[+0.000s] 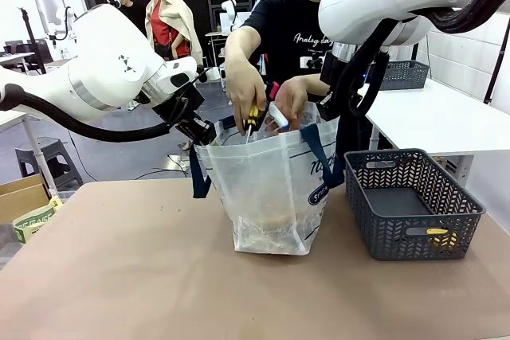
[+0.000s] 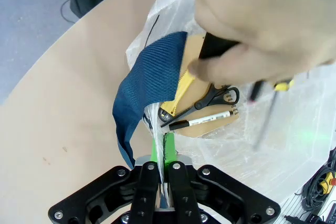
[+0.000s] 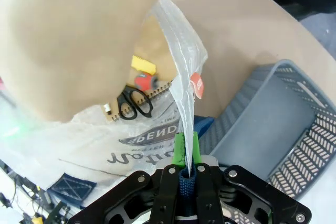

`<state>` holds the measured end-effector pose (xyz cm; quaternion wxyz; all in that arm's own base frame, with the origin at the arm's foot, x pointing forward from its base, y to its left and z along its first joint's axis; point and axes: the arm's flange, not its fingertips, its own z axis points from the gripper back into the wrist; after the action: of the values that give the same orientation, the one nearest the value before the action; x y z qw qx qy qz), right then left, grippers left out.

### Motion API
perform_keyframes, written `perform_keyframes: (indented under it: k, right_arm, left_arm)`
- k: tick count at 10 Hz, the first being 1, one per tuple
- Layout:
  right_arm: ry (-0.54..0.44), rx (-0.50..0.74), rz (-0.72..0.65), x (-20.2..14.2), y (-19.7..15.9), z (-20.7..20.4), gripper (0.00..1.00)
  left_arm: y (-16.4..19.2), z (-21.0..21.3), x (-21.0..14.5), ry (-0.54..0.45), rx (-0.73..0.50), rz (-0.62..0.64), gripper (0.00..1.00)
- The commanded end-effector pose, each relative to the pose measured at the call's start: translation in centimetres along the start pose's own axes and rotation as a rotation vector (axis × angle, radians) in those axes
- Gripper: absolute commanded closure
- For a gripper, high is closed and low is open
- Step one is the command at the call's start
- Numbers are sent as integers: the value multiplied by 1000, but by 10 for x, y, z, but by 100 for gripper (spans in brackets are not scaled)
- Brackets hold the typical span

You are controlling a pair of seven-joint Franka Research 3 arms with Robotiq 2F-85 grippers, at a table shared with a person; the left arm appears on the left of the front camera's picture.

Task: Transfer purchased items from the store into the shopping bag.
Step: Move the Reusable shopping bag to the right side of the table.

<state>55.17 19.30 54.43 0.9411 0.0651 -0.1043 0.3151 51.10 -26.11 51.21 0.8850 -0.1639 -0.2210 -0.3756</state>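
Both jaws are clamped on the rim of the shopping bag at mid-bench, left gripper opposite right gripper, a hand holding a screwdriver above.

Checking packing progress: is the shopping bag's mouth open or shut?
Open: left fingers and right fingers hold the shopping bag spread; a hand reaches in.

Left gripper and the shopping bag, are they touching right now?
Touching. The left wrist view shows the left gripper shut on the shopping bag, its plastic rim pinched between the jaws.
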Motion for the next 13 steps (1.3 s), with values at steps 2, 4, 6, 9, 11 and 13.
perform_keyframes:
  k: [2, 4, 6, 9, 11, 13]
  right_arm:
    - [-3, -2, 0, 0, -1, 1, 100]
    - [-3, -2, 0, 0, -1, 1, 100]
    - [-3, -2, 0, 0, -1, 1, 100]
    - [-3, -2, 0, 0, -1, 1, 100]
    - [-3, -2, 0, 0, -1, 1, 100]
    - [-3, -2, 0, 0, -1, 1, 100]
  left_arm:
    - [1, 2, 1, -6, 5, -3, 100]
    - [1, 2, 1, -6, 5, -3, 100]
    - [1, 2, 1, -6, 5, -3, 100]
    - [1, 2, 1, -6, 5, -3, 100]
    - [1, 2, 1, -6, 5, -3, 100]
    - [1, 2, 1, -6, 5, -3, 100]
